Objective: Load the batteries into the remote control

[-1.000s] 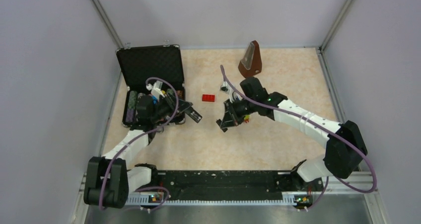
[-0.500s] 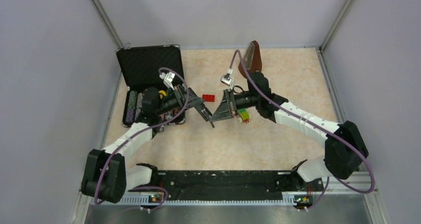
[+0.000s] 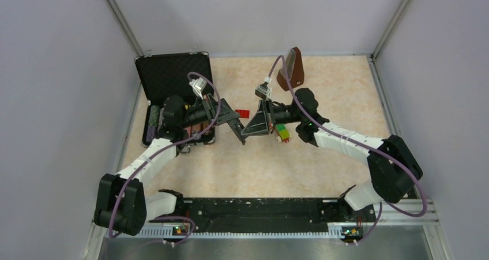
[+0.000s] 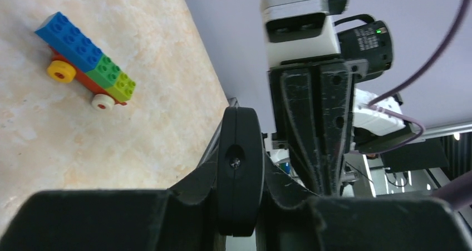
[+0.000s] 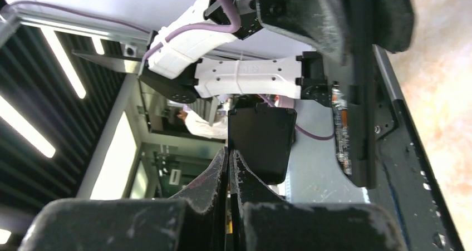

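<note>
Top view, left jaws: pinching the remote control, which juts past their tips toward the right jaws.
Top view, right jaws: tips just beside the remote control; a toy-brick train sits beside them on the worktop.
Left wrist, remote control: clamped edge-on between the left jaws.
Right wrist, right jaws: pressed together on a thin black cover piece.
Right wrist, battery: one sits in the remote control, just right of the tips.
</note>
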Motion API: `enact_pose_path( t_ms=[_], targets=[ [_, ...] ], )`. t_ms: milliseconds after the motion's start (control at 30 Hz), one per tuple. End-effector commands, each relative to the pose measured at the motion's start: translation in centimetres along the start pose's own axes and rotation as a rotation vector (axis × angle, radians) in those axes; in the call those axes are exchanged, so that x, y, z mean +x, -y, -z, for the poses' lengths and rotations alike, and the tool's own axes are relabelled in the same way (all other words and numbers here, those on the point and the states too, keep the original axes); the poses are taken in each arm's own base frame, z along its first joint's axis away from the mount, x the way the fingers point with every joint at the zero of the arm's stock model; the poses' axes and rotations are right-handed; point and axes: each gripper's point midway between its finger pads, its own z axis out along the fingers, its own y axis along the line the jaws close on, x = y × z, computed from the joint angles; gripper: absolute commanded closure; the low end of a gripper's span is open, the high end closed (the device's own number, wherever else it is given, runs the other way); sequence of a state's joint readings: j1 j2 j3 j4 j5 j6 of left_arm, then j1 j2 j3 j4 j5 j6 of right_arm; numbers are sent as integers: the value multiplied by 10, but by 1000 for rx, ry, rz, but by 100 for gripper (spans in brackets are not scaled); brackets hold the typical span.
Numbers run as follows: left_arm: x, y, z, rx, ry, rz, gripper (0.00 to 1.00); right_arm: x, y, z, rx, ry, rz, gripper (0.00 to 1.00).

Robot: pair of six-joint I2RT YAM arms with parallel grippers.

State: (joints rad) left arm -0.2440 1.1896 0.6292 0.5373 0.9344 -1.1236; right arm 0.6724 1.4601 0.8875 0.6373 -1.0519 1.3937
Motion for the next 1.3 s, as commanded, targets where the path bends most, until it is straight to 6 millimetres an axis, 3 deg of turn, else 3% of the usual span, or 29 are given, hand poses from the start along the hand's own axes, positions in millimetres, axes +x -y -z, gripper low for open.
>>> enact_pose_path(
  t_ms=[0,200,467,800,1267],
  targets=[
    [-8,36,-2,74,-44,-11,100,-8,-24,1,-107,26,0,100],
    [-5,45,-1,74,-106,32,100,-17,-23,-2,-116,56,-42,100],
    [4,40,2,42,-203,89,100,-24,-18,-2,-178,80,-114,100],
    [-7,46,7,48,-200,100,100,-30,-3,-2,-187,117,-194,100],
    [-18,38,1,44,-199,130,100,-38,20,6,-150,156,-281,100]
  ],
)
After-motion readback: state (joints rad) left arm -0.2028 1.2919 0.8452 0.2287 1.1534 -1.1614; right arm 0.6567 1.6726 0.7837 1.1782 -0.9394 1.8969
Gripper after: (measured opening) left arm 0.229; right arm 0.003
